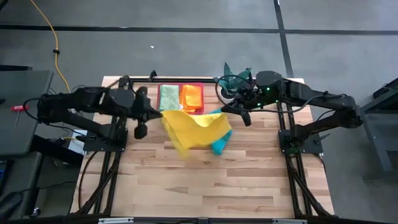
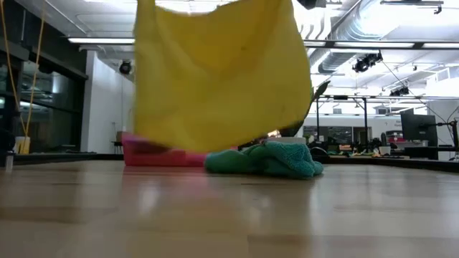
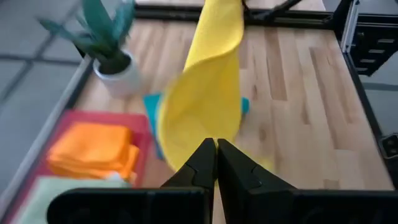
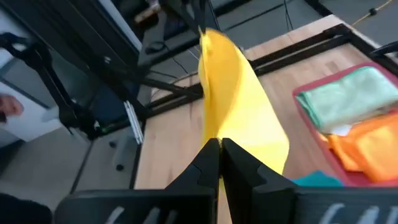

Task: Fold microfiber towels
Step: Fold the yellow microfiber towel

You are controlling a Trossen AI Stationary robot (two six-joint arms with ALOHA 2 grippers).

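Note:
A yellow microfiber towel (image 1: 196, 129) hangs spread between my two grippers over the middle of the table. My left gripper (image 1: 160, 114) is shut on its left end and my right gripper (image 1: 225, 112) on its right end. In the low view the yellow towel (image 2: 222, 72) hangs like a curtain, its lower edge just above a crumpled teal towel (image 2: 265, 159) lying on the table. A folded light green towel (image 1: 168, 96) and a folded orange towel (image 1: 191, 96) lie in the pink tray (image 1: 180, 85) at the far edge. My left gripper pinches the yellow towel's upper edge at its left end (image 3: 208, 134) between its two shut fingers, which slant downward. The cloth runs away from the fingertips toward the other gripper and hangs below, clear of the table. My right gripper pinches the towel's upper edge at its right end (image 4: 217, 132) between its two shut fingers, coming from the table's right. The cloth stretches from the fingertips toward the left gripper, sagging a little, lifted off the table.
A small potted plant (image 1: 236, 78) in a white pot stands at the far edge, right of the tray and close to my right arm. Bare wooden table (image 1: 205, 180) lies between the towels and the near edge.

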